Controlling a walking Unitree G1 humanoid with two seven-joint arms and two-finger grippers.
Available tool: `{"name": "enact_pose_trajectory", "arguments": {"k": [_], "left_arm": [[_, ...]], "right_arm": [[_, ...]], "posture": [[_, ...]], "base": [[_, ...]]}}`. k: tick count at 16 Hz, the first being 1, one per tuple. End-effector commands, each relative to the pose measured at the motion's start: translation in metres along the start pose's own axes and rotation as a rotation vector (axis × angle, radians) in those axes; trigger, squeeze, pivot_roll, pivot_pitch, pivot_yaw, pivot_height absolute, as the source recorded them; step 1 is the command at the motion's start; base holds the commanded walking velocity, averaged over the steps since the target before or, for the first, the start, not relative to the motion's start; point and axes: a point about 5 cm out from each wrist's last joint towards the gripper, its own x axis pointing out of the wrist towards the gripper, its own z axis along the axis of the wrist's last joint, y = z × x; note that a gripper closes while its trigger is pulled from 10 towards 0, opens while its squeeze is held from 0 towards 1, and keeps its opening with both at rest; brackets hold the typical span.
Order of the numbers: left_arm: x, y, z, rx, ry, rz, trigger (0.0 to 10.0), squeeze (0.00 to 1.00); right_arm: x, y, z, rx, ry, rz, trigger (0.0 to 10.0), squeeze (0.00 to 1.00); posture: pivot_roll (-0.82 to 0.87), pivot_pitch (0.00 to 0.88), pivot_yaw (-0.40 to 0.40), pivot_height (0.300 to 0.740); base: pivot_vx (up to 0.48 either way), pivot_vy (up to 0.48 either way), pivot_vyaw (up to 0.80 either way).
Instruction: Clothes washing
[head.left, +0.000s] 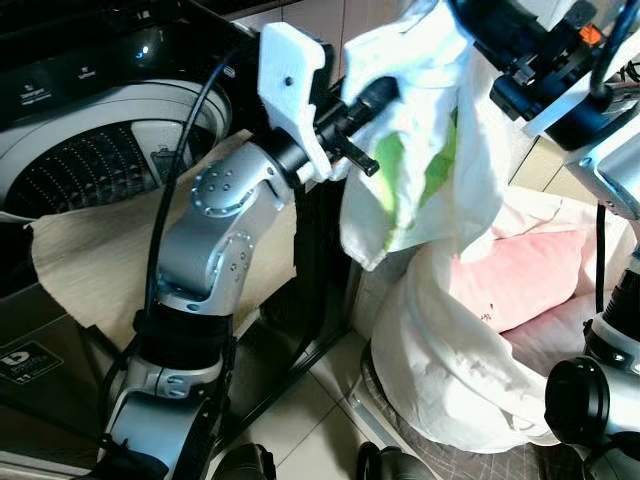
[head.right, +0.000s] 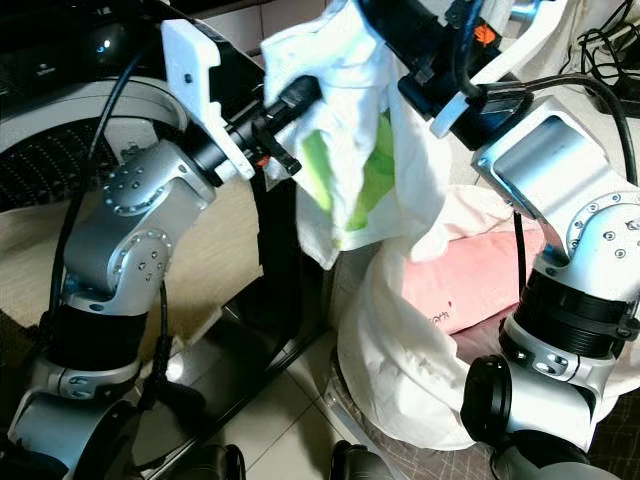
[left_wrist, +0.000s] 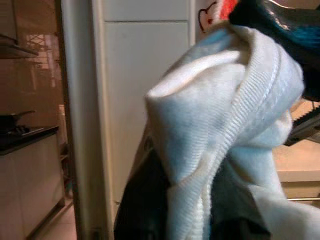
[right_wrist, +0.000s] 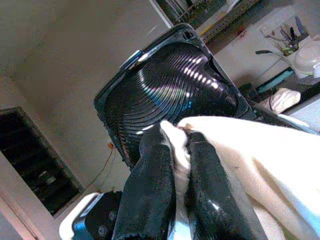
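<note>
One white garment (head.left: 425, 130) with green lining, held up beside one washing machine (head.left: 90, 150); left gripper (head.left: 365, 110) and right gripper (right_wrist: 175, 150) jaws both clenched on it.

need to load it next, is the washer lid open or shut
Open: the washer drum's perforated wall shows from above, and the raised lid stands over the washer.

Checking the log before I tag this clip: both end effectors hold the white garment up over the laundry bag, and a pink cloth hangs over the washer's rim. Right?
One detail is wrong: the cloth over the washer's rim is beige, as the left eye view shows. The pink item lies in the laundry bag. Both the left end effector and right end effector do hold the white garment.
</note>
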Motion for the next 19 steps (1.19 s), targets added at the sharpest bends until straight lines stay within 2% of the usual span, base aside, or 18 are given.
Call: {"name": "enact_pose_trajectory", "arguments": {"k": [1, 2, 4, 5, 7, 8, 9, 10, 11, 12, 13, 14, 15, 16, 17, 18, 19], "left_arm": [[0.002, 0.007, 0.008, 0.019, -0.025, 0.029, 0.0, 0.0], [0.003, 0.011, 0.009, 0.029, -0.028, 0.049, 0.0, 0.0], [0.002, 0.031, 0.017, 0.074, -0.041, 0.139, 0.0, 0.0], [0.001, 0.056, 0.029, 0.133, -0.056, 0.24, 0.0, 0.0], [-0.007, 0.11, 0.063, 0.313, -0.067, 0.466, 0.0, 0.0], [-0.013, 0.134, 0.09, 0.469, -0.074, 0.6, 0.0, 0.0], [-0.018, 0.148, 0.115, 0.664, -0.058, 0.691, 0.0, 0.0], [-0.025, 0.158, 0.141, 0.8, -0.064, 0.787, 0.0, 0.0], [-0.027, 0.161, 0.151, 0.869, -0.058, 0.824, 0.0, 0.0], [-0.031, 0.173, 0.157, 0.954, 0.029, 0.881, 0.0, 0.0], [-0.033, 0.179, 0.15, 0.921, 0.09, 0.891, 0.0, 0.0], [-0.037, 0.191, 0.107, 0.742, 0.274, 0.854, 8.9, 0.0], [-0.042, 0.194, 0.065, 0.572, 0.402, 0.801, 10.0, 0.0], [-0.051, 0.193, 0.031, 0.419, 0.493, 0.803, 10.0, 0.0], [-0.064, 0.191, -0.001, 0.32, 0.616, 0.833, 10.0, 0.0], [-0.076, 0.189, -0.021, 0.262, 0.725, 0.864, 10.0, 0.0], [-0.078, 0.188, -0.025, 0.238, 0.747, 0.85, 10.0, 0.76]], "right_arm": [[-0.001, 0.004, 0.003, -0.001, -0.017, 0.02, 10.0, 0.84], [0.0, 0.004, 0.002, 0.003, -0.019, 0.026, 10.0, 1.0], [0.0, 0.005, 0.003, -0.01, -0.022, 0.032, 10.0, 1.0], [-0.001, 0.005, 0.004, -0.036, -0.021, 0.018, 10.0, 0.0], [-0.001, 0.006, 0.004, -0.059, -0.02, 0.018, 10.0, 0.0], [-0.002, 0.006, 0.004, -0.076, -0.01, 0.023, 10.0, 0.0], [-0.002, 0.007, 0.003, -0.085, -0.001, 0.028, 10.0, 0.0], [-0.002, 0.009, 0.001, -0.095, 0.011, 0.032, 10.0, 0.0], [-0.002, 0.009, 0.0, -0.103, 0.017, 0.031, 10.0, 0.0], [-0.002, 0.009, -0.007, -0.142, 0.056, 0.012, 10.0, 0.0], [-0.002, 0.008, -0.012, -0.166, 0.083, -0.002, 10.0, 0.0], [-0.002, 0.003, -0.026, -0.213, 0.153, -0.039, 10.0, 0.0], [-0.001, -0.002, -0.039, -0.247, 0.216, -0.081, 10.0, 0.0], [-0.001, -0.009, -0.051, -0.267, 0.273, -0.131, 10.0, 0.0], [-0.003, -0.016, -0.064, -0.282, 0.323, -0.178, 10.0, 0.0], [-0.005, -0.02, -0.077, -0.296, 0.366, -0.204, 10.0, 0.0], [-0.006, -0.019, -0.081, -0.306, 0.381, -0.204, 10.0, 0.0]], "posture": [[-0.08, 0.047, -0.014, 0.74], [-0.08, 0.046, -0.013, 0.74], [-0.08, 0.044, -0.012, 0.74], [-0.08, 0.043, -0.012, 0.74], [-0.07, 0.044, -0.014, 0.74], [-0.07, 0.043, -0.014, 0.74], [-0.07, 0.042, -0.013, 0.74], [-0.07, 0.039, -0.008, 0.74], [-0.07, 0.038, -0.007, 0.74], [-0.07, 0.036, -0.006, 0.74], [-0.07, 0.036, -0.007, 0.74], [-0.06, 0.034, -0.015, 0.74], [-0.06, 0.031, -0.02, 0.74], [-0.06, 0.033, -0.024, 0.74], [-0.06, 0.032, -0.025, 0.74], [-0.07, 0.034, -0.021, 0.74], [-0.07, 0.036, -0.018, 0.74]], "base": [[0.0, 0.0, 0.0], [0.0, 0.0, 0.0], [0.0, 0.0, 0.0], [0.0, 0.0, 0.0], [0.0, 0.0, 0.0], [0.0, 0.0, 0.0], [0.0, 0.0, 0.0], [0.0, 0.0, 0.0], [0.0, 0.0, 0.0], [0.0, 0.0, 0.0], [0.0, 0.0, 0.0], [0.0, 0.0, 0.0], [0.0, 0.0, 0.0], [0.0, 0.0, 0.0], [0.0, 0.0, 0.0], [0.0, 0.0, 0.0], [0.0, 0.0, 0.0]]}}
